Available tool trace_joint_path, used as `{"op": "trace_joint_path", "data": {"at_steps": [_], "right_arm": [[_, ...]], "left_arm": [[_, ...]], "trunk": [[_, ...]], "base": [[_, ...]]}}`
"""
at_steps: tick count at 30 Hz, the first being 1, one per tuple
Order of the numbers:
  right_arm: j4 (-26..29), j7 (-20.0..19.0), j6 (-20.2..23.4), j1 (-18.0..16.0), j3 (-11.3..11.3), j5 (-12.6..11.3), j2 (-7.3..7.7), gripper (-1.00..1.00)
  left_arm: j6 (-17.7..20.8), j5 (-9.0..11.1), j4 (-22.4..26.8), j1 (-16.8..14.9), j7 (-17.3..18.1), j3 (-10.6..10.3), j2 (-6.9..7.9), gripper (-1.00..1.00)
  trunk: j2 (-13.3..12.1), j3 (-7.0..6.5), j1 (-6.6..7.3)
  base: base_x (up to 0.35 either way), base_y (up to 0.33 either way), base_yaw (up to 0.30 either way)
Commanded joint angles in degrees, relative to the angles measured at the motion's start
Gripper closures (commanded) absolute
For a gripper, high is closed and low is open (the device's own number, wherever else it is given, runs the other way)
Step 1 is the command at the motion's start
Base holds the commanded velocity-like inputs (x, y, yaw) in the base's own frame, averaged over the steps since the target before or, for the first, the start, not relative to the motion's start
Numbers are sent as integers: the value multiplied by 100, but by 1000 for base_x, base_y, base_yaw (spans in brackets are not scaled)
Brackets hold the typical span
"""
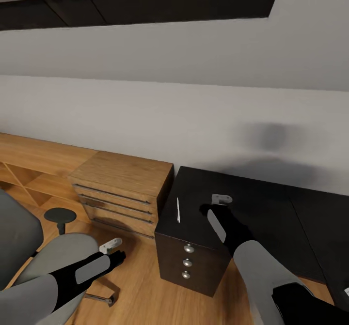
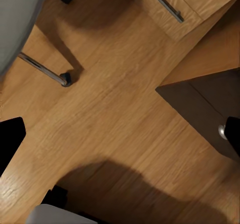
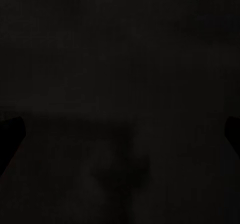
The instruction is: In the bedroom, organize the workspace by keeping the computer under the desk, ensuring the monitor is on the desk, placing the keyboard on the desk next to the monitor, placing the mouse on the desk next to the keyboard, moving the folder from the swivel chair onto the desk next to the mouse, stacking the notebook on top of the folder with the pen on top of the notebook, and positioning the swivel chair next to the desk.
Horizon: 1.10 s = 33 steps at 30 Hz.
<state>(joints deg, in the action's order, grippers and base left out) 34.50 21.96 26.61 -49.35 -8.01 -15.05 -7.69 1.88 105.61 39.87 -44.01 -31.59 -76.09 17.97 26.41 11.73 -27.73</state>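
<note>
1. The pen (image 1: 178, 210) lies flat on the black surface (image 1: 271, 204), on the end above the drawer stack with round silver knobs (image 1: 188, 262); it sits near the edge that faces the light-wood dresser (image 1: 121, 189).
2. The right tool (image 1: 222, 199) hangs over the same surface, just beside the pen on the side away from the dresser; its wrist view is nearly all black, with finger tips at the two edges, so the jaws read as spread and empty.
3. The step in hand looks like picking up the pen; the tool would do well to shift toward the dresser until the pen lies between its fingers, crossing it rather than running along it.
4. A thin stick on a glossy top may roll or slide; a slow descent and a closing at the pen's middle would suit.
5. The left tool (image 1: 115, 248) hangs low over the wood floor (image 2: 125, 134), between the swivel chair (image 1: 53, 262) and the drawer stack; its finger tips stand wide apart with nothing held.
6. The chair's silver leg and castor (image 2: 64, 78) lie close to the left arm; it is best kept still.
</note>
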Motion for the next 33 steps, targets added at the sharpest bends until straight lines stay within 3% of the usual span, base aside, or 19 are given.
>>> {"op": "trace_joint_path", "data": {"at_steps": [1,14,21,33], "right_arm": [[8,55,18,-5,-33,-62,5,-100],[-36,43,1,-4,-35,-48,5,-100],[-73,60,2,-4,-49,-28,0,-100],[-85,51,2,-4,-51,-16,12,-100]], "left_arm": [[11,0,12,-11,-28,-29,5,-100],[4,-25,25,-12,-42,-61,-4,-100],[-137,-62,85,-12,-28,-201,-18,-100],[-248,-67,595,-12,-50,-561,-27,-100]], "trunk": [[12,15,-3],[12,79,-3],[12,127,-3],[12,213,-3]], "base": [[0,0,134],[0,0,195],[0,0,181],[1,0,173]]}}
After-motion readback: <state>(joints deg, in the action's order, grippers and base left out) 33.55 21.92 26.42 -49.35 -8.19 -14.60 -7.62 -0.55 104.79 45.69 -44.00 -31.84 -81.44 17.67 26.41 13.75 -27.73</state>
